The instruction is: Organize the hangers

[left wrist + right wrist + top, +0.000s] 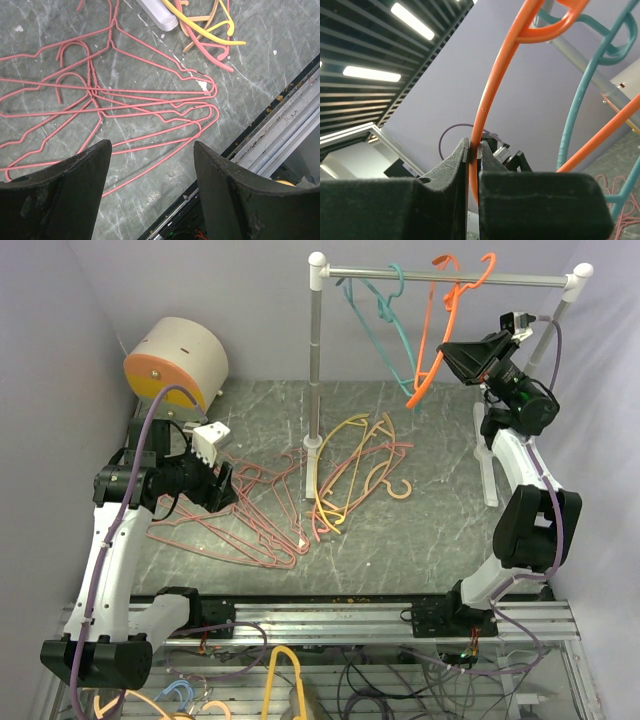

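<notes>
Fingers (455, 165) of the right gripper (472, 145) pinch tight on the orange hanger (492, 95), hooked on the rail (450, 278) beside the teal hanger (384, 308). Left gripper (151, 145) hangs wide open, holding nothing, over pink wire hangers (125, 95) on the worktop (260, 60) below the rail, near a yellow hanger (200, 31). By my judgement most hanging remains
</notes>
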Robot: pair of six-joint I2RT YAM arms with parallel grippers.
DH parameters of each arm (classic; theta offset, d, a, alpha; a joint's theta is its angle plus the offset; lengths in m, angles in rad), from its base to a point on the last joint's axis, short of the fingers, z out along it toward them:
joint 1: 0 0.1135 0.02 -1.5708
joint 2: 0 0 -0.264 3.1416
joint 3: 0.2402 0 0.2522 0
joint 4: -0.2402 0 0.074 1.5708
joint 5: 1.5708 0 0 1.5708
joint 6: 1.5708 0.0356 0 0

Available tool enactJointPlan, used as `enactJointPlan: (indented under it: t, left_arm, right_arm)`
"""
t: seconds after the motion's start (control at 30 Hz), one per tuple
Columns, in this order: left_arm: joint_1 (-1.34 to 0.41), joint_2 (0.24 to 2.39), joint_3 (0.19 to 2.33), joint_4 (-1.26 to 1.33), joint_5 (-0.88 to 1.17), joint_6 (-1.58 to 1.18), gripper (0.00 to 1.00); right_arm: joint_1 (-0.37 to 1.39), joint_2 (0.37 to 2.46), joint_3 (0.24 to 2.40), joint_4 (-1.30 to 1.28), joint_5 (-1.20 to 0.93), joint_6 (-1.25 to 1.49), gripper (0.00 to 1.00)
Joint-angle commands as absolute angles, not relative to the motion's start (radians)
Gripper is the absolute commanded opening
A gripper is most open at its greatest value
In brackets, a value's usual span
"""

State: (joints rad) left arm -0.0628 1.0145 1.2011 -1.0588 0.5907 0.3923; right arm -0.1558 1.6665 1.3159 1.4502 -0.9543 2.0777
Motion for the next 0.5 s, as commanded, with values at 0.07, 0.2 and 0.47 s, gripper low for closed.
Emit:
enactJointPlan:
  t: [0.07,0.2,0.47]
  left_arm:
    - [-0.045,1.006,1.19,-1.032,0.604,0.394,0.78]
    - [-0.041,1.008,1.19,-1.034,0.607,0.394,0.78]
    - [-0.038,1.008,1.19,-1.034,0.607,0.395,0.78]
  right_arm:
    - [-0.121,1.668,1.394,1.363,-1.01,2.015,0.0]
    - [-0.079,1.681,1.409,1.253,-1.027,1.939,0.0]
    - [0.019,1.745,1.475,1.077,-1.046,1.819,0.0]
